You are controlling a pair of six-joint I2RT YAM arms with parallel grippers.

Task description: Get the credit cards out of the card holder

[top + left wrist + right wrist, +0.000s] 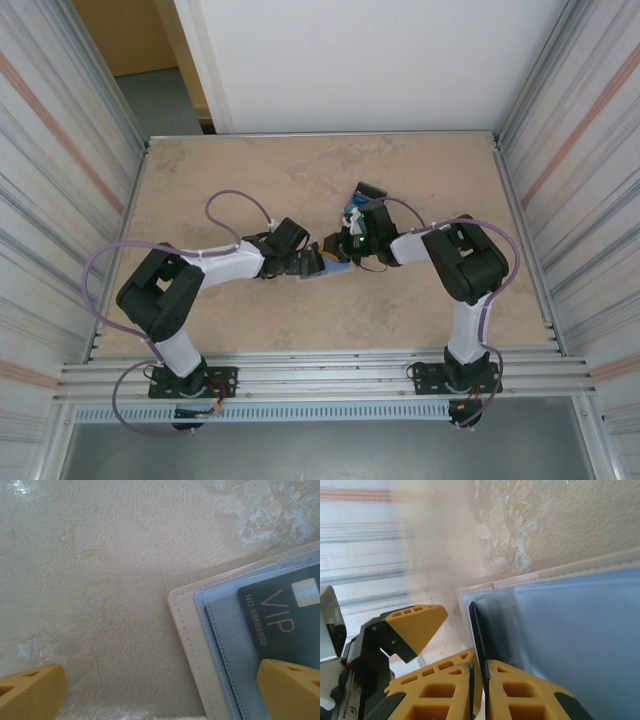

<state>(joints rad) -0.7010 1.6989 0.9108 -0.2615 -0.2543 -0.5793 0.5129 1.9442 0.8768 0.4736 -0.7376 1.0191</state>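
Out in the middle of the mottled tan surface (250, 180): a small beige stitched bifold card holder (182, 645), spread open with the light blue inside up, right between the two arms.

Right end effector (480, 672): loosening its pinch on the edge of a thin dark plastic card (474, 625), right by the holder's corner, yellow fingers almost meeting around it.

Over to the left wrist camera for the same dark card: lies face up on the blue inside, reads VIP with a number printed beside it.

Left end effector (160, 680): released, yellow fingers (30, 692) spread wide. One over bare surface, the other over the card and the holder's open half. Touching or just above, cannot tell.

From overhead: nose to nose over the holder, both arms bent inward toward it.

Just beyond the right wrist: a small dark-edged item (353, 210) with blue-green in it, apart from the holder.
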